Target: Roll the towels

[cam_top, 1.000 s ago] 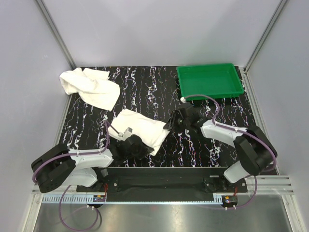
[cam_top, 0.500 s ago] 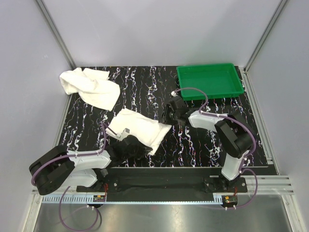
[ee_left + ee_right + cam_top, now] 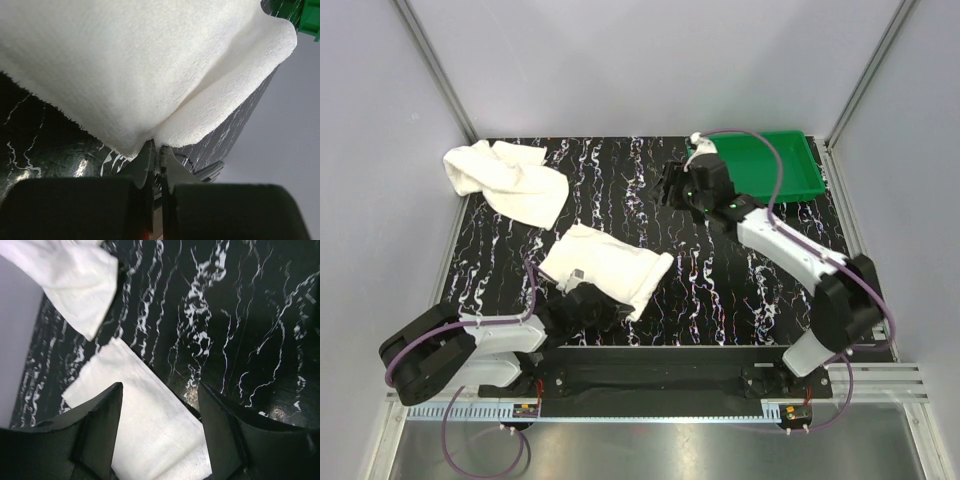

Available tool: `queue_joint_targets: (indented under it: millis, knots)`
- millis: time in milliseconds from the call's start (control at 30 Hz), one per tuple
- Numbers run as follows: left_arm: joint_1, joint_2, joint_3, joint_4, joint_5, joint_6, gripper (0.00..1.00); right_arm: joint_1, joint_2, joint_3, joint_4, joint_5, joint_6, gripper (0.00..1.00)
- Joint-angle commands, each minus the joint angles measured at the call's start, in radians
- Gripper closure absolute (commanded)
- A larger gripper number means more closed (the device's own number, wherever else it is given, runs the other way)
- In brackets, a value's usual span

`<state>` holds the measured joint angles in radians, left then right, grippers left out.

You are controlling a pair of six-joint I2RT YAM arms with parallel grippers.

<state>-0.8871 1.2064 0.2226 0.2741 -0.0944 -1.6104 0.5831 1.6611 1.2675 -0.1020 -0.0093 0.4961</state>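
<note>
The smaller white towel (image 3: 605, 265) lies folded on the black marbled table near the front left. My left gripper (image 3: 596, 303) is shut on its near edge; in the left wrist view the fingertips (image 3: 156, 150) pinch the fold of the towel (image 3: 125, 65). The larger white towel (image 3: 510, 178) lies crumpled at the back left corner. My right gripper (image 3: 669, 190) hangs open and empty above the table behind the small towel. The right wrist view looks down between its jaws (image 3: 160, 410) onto the small towel (image 3: 145, 435) and the larger one (image 3: 70, 275).
A green plastic tray (image 3: 760, 165) stands at the back right, just right of my right gripper; its corner shows in the left wrist view (image 3: 305, 20). Grey walls close in the table at the left, back and right.
My right gripper has left the small towel's right corner and moved up and back toward the green tray. The left gripper keeps its hold on the towel's near edge.
</note>
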Motion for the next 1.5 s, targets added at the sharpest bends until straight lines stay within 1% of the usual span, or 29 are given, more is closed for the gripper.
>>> queue_joint_targets:
  millis: [0, 33, 67, 100, 133, 167, 200, 267, 367, 433, 467, 667, 800, 833, 967, 1200, 1300, 1333, 1400, 1467]
  knots:
    - [0.013, 0.016, -0.068, 0.006, 0.010, -0.060, 1.00, -0.006, -0.166, -0.069, -0.042, 0.049, -0.036, 0.32]
    - [0.014, 0.013, -0.083, 0.026, 0.012, -0.087, 1.00, -0.005, -0.194, -0.123, -0.019, 0.037, -0.018, 0.33]
    - [0.017, 0.015, -0.106, 0.042, 0.022, -0.097, 1.00, -0.006, -0.222, -0.181, 0.054, 0.013, 0.023, 0.33]
    - [0.022, 0.018, -0.114, 0.071, 0.030, -0.105, 1.00, -0.006, -0.248, -0.310, 0.092, -0.032, 0.042, 0.33]
    - [0.034, 0.021, -0.124, 0.079, 0.038, -0.112, 1.00, -0.006, -0.294, -0.377, 0.170, -0.065, 0.059, 0.34]
    - [0.037, 0.021, -0.130, 0.085, 0.048, -0.117, 1.00, -0.005, -0.316, -0.443, 0.291, -0.134, 0.080, 0.34]
    - [0.040, 0.019, -0.134, 0.088, 0.050, -0.120, 1.00, -0.006, -0.333, -0.559, 0.350, -0.165, 0.125, 0.34]
    - [0.043, 0.012, -0.147, 0.093, 0.053, -0.135, 1.00, -0.005, -0.347, -0.676, 0.485, -0.252, 0.177, 0.34]
    - [0.053, -0.004, -0.164, 0.097, 0.056, -0.154, 1.00, -0.005, -0.316, -0.758, 0.592, -0.317, 0.216, 0.35]
    - [0.059, -0.007, -0.173, 0.099, 0.058, -0.170, 1.00, -0.005, -0.281, -0.781, 0.634, -0.339, 0.231, 0.35]
    - [0.063, -0.005, -0.174, 0.099, 0.065, -0.177, 1.00, -0.005, -0.268, -0.804, 0.683, -0.363, 0.243, 0.35]
    - [0.085, -0.007, -0.151, 0.043, 0.082, -0.197, 1.00, 0.021, -0.149, -0.818, 0.820, -0.425, 0.263, 0.34]
    - [0.105, 0.015, -0.158, 0.062, 0.088, -0.200, 1.00, 0.060, -0.051, -0.780, 0.831, -0.425, 0.254, 0.34]
    - [0.109, 0.016, -0.160, 0.066, 0.116, -0.203, 1.00, 0.061, -0.034, -0.775, 0.838, -0.425, 0.257, 0.34]
    - [0.125, 0.019, -0.155, 0.073, 0.128, -0.198, 1.00, 0.076, 0.052, -0.774, 0.941, -0.445, 0.298, 0.34]
    - [0.132, 0.045, -0.166, 0.111, 0.131, -0.206, 1.00, 0.115, 0.198, -0.729, 1.030, -0.462, 0.329, 0.33]
    - [0.135, 0.054, -0.164, 0.122, 0.136, -0.201, 1.00, 0.123, 0.241, -0.717, 1.074, -0.469, 0.351, 0.40]
    - [0.135, 0.055, -0.164, 0.122, 0.137, -0.200, 1.00, 0.123, 0.250, -0.717, 1.096, -0.469, 0.360, 0.50]
    - [0.137, 0.050, -0.154, 0.116, 0.137, -0.174, 1.00, 0.123, 0.253, -0.720, 1.104, -0.468, 0.364, 0.60]
    - [0.139, 0.038, -0.131, 0.074, 0.140, -0.135, 1.00, 0.126, 0.233, -0.724, 1.088, -0.459, 0.360, 0.71]
